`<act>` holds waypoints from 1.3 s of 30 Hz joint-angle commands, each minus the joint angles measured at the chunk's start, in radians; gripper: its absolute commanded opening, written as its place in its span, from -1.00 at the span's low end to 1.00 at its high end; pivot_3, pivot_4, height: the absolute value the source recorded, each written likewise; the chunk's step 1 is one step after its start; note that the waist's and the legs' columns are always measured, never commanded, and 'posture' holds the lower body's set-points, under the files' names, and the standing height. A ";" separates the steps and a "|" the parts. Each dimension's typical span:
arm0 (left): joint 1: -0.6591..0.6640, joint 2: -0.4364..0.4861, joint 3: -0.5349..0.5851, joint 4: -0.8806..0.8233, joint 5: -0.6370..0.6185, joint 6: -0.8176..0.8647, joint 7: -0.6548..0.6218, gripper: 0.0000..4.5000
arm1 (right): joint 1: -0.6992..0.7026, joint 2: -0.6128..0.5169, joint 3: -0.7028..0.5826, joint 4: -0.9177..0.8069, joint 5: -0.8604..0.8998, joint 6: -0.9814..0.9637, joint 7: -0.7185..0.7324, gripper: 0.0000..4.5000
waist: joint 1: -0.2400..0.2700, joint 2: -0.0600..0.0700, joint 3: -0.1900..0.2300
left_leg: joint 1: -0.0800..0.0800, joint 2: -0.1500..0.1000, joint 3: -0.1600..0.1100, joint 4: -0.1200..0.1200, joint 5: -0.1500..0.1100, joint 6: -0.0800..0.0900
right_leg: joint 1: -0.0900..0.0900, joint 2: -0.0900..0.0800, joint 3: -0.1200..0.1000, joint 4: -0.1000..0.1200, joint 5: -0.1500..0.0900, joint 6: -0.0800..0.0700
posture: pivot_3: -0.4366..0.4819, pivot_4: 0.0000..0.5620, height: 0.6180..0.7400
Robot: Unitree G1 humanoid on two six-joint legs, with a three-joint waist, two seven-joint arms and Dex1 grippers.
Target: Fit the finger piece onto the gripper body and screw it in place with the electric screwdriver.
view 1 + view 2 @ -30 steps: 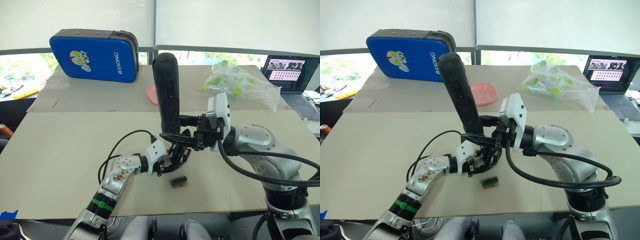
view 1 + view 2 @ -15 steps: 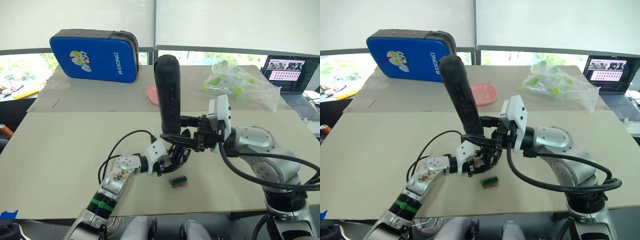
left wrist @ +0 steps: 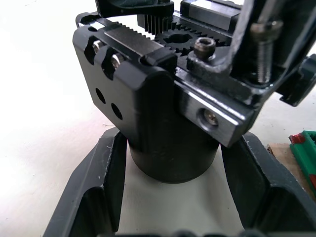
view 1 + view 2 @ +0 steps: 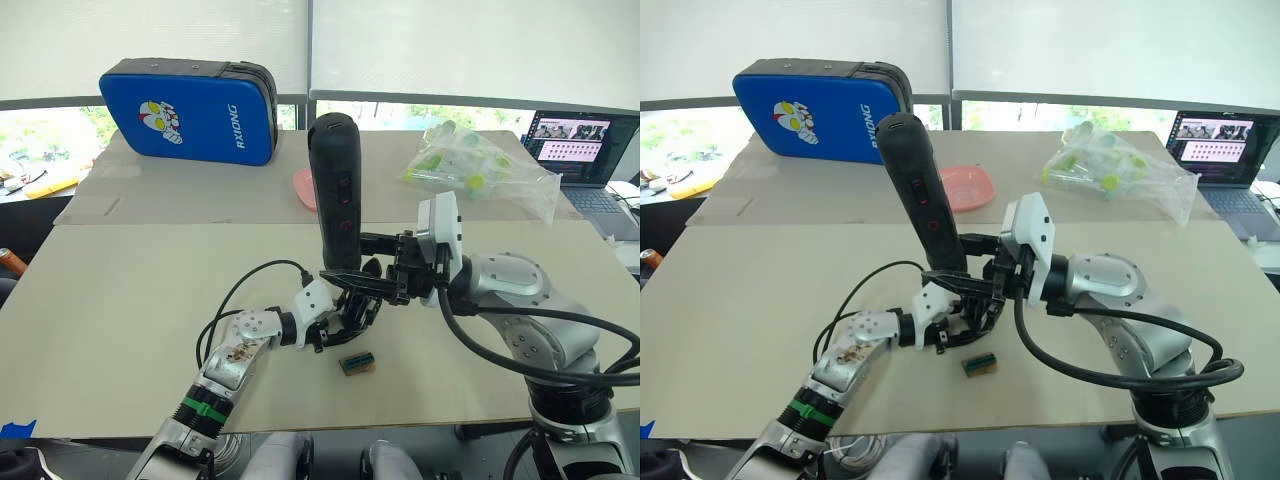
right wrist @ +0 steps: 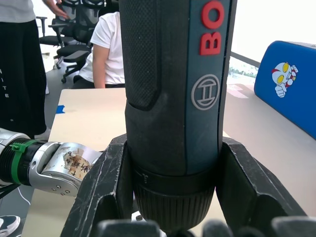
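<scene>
My left gripper (image 4: 347, 314) rests low on the table, shut on the gripper body (image 3: 158, 94), a black block with gear teeth and screws on top. Its fingers (image 3: 101, 187) clamp the body's round base from both sides. My right gripper (image 4: 360, 272) is shut on the electric screwdriver (image 4: 335, 190), holding its lower end. The screwdriver stands nearly upright, with its tip down over the gripper body. A thin metal bit (image 3: 262, 54) comes down beside a screw head (image 3: 204, 47) on the body. The finger piece is hidden among the black parts.
A small green-and-brown block (image 4: 357, 362) lies just in front of the grippers. Further back are a blue case (image 4: 190, 110), a pink dish (image 4: 303, 188) and a plastic bag (image 4: 480, 165). A laptop (image 4: 580, 140) sits far right. People (image 5: 106, 49) are to the left of the table.
The screwdriver has sunk slightly toward the gripper body in my right gripper. My left gripper and the body have stayed put.
</scene>
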 commanded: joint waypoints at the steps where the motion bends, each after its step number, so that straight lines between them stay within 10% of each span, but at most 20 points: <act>1: 0.034 0.006 -0.051 0.021 0.010 0.041 -0.024 0.02 | -0.009 -0.004 -0.024 -0.040 0.029 -0.012 0.004 -0.15 | 0.000 0.000 0.000 | 0.000 0.000 0.000 0.000 0.000 0.000 | 0.000 0.000 0.000 0.000 0.000 0.000 | -0.05 -0.47 1.00; 39: 0.033 0.003 -0.052 0.027 0.010 0.041 -0.023 0.02 | -0.026 -0.021 -0.028 -0.037 0.064 0.015 -0.022 -0.15 | 0.000 0.000 0.000 | 0.000 0.000 0.000 0.000 0.000 0.000 | 0.000 0.000 0.000 0.000 0.000 0.000 | -0.05 -0.47 1.00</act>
